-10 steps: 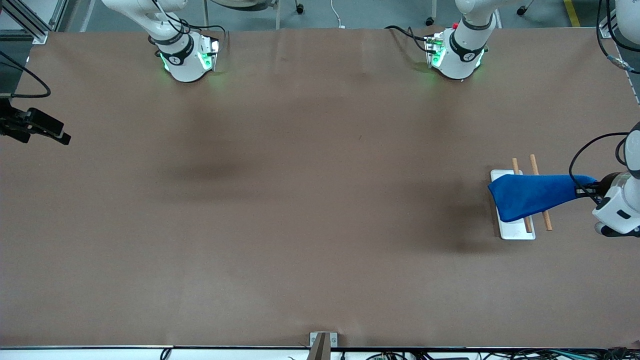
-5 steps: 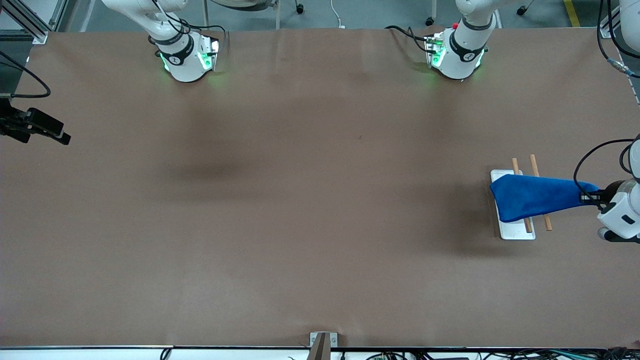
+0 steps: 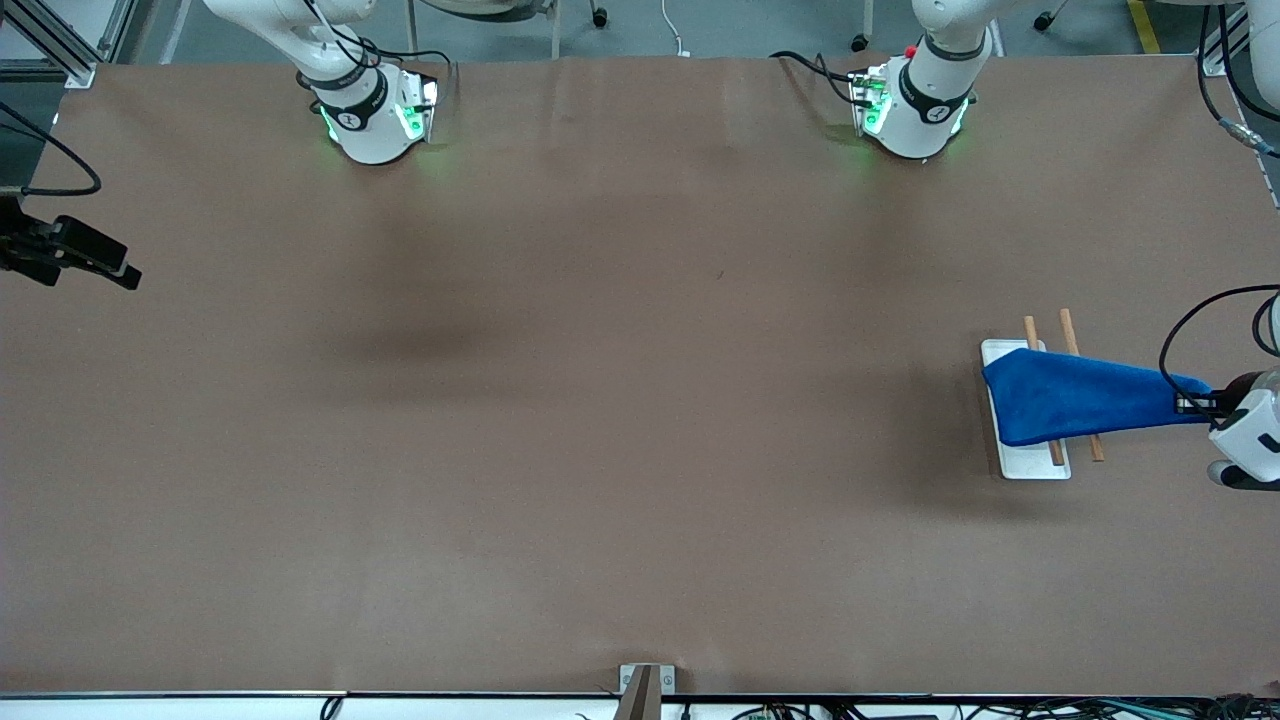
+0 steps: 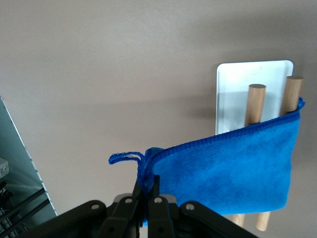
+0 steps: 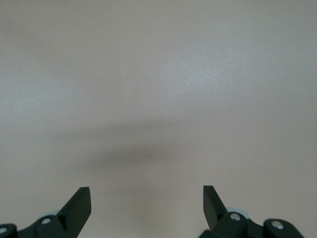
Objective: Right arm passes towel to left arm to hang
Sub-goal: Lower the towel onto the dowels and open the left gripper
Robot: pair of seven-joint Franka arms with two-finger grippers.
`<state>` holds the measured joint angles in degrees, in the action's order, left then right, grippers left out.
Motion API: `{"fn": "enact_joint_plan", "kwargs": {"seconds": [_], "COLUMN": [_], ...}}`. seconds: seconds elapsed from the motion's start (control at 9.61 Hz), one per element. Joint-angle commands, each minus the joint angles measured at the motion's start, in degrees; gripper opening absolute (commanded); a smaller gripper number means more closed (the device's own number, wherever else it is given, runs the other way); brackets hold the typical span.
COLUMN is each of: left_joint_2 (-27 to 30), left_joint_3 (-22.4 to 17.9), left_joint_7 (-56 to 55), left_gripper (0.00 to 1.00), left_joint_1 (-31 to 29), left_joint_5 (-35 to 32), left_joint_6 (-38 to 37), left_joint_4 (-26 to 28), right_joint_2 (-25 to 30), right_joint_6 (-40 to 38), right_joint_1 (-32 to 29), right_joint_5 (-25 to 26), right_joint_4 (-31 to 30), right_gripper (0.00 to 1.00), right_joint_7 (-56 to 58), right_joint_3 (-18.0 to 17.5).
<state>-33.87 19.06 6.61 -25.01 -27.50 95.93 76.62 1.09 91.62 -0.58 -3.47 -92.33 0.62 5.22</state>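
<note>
The blue towel (image 3: 1070, 400) lies stretched across the two wooden rods (image 3: 1068, 328) of a small rack with a white base (image 3: 1030, 462), near the left arm's end of the table. My left gripper (image 3: 1195, 405) is shut on the towel's corner, beside the rack toward that end. In the left wrist view the left gripper (image 4: 147, 183) pinches the towel (image 4: 233, 173) by its loop tag (image 4: 124, 157), with the rods (image 4: 256, 101) and base (image 4: 237, 79) under the cloth. My right gripper (image 5: 147, 191) is open and empty over bare table; it shows at the left edge of the front view.
My black right gripper sticks in over the table edge at the right arm's end. The two arm bases (image 3: 370, 115) stand along the edge farthest from the front camera. Brown table surface (image 3: 640, 400) fills the middle.
My left gripper has moved toward the left arm's end of the table with the towel corner, drawing the towel tighter and a little farther across the rods. The right arm has not moved.
</note>
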Motion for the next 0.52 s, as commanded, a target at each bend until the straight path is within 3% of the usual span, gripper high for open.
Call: {"fn": "enact_joint_plan", "kwargs": {"seconds": [0.0,0.42], "left_joint_2": [-2.0,-2.2], "left_joint_3": [0.3,0.3], "left_joint_7": [1.6,2.6], "left_gripper": [0.01,0.02], "left_joint_1": [-0.8,-2.1], "left_joint_5": [-1.1,-0.9], "left_joint_6": [2.5,4.5], "left_joint_4": [0.5,0.5], "right_joint_2": [0.5,0.5], "right_joint_6": [-0.1,-0.7], "right_joint_1": [-0.9,-0.9], "right_joint_5": [0.7,0.7], "right_joint_4": [-0.6,-0.6], "right_gripper": [1.00,1.00], "right_joint_7": [0.5,0.5], "right_joint_3": [-0.7,-0.7]}}
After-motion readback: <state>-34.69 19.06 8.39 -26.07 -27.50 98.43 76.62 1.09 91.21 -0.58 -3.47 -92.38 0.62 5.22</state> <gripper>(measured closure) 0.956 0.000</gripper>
